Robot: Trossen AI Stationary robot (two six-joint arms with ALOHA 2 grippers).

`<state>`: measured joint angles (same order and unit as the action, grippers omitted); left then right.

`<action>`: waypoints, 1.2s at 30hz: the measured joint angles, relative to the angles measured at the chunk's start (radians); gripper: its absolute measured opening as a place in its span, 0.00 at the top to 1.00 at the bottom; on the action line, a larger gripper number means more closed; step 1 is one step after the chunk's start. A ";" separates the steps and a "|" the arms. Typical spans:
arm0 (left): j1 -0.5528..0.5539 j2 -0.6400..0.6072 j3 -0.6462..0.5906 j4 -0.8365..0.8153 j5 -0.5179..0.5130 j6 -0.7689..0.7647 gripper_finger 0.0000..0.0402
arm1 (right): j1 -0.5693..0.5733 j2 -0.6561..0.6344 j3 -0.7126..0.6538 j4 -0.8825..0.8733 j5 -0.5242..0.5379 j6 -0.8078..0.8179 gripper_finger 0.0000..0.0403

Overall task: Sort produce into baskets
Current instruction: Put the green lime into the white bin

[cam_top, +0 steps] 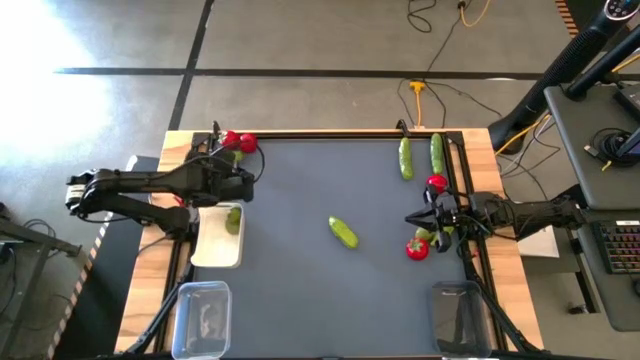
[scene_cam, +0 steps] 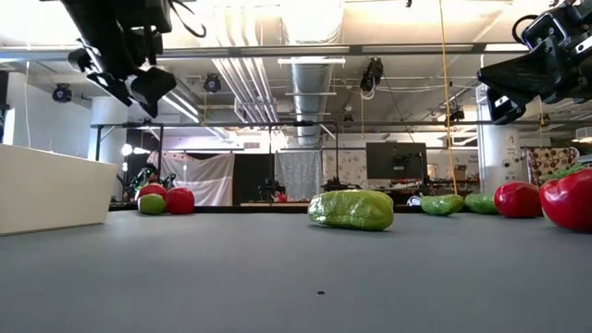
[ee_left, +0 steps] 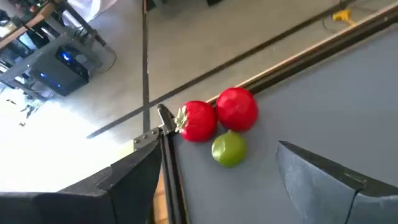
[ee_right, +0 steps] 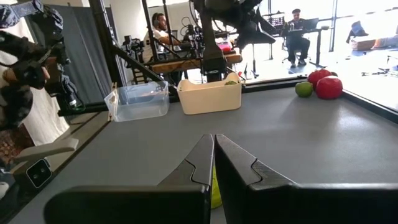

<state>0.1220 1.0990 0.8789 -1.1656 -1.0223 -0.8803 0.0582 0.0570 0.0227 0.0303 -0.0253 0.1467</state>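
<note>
Two arms reach inward from opposite table edges in the high view: the left gripper (cam_top: 240, 187) hangs just beyond the white tray (cam_top: 215, 252), where one green piece (cam_top: 233, 219) lies, and the right gripper (cam_top: 418, 218) sits low beside a red piece (cam_top: 417, 249); a cucumber (cam_top: 343, 232) lies mid-table, with two clear tubs (cam_top: 200, 318) at the near edge. Low view shows what that one cannot: both grippers are raised off the mat, the left one (scene_cam: 139, 88) with jaws apart and empty. Left wrist view looks past spread fingers (ee_left: 326, 180) at two red pieces (ee_left: 237, 109) touching a lime (ee_left: 229, 150) near the table's rail. Right wrist view shows its fingers (ee_right: 239, 168) pressed together, holding nothing.
</note>
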 joint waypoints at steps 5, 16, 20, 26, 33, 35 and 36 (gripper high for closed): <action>0.100 0.053 0.092 -0.118 0.131 0.114 0.26 | 0.000 0.000 0.000 0.000 0.000 0.000 0.98; 0.447 0.216 0.355 -0.068 0.494 0.545 0.32 | 0.000 0.000 0.000 0.000 0.000 0.000 0.98; 0.586 0.286 0.397 -0.043 0.615 0.579 0.32 | 0.000 0.000 0.000 0.000 0.000 0.000 0.98; 0.708 0.400 0.367 0.066 0.755 0.525 0.30 | 0.000 0.000 0.000 0.000 0.000 0.000 0.98; 0.781 0.552 0.353 0.104 0.764 0.500 0.28 | 0.000 0.000 0.000 0.000 0.000 0.000 0.98; 0.798 0.587 0.353 0.106 0.782 0.499 0.28 | 0.000 0.000 0.000 0.000 0.000 0.000 0.98; 0.806 0.605 0.352 0.111 0.794 0.500 0.28 | 0.000 0.000 0.000 0.000 0.000 0.000 0.98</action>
<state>0.9279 1.7037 1.2313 -1.0541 -0.2280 -0.3802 0.0586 0.0570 0.0227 0.0303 -0.0254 0.1467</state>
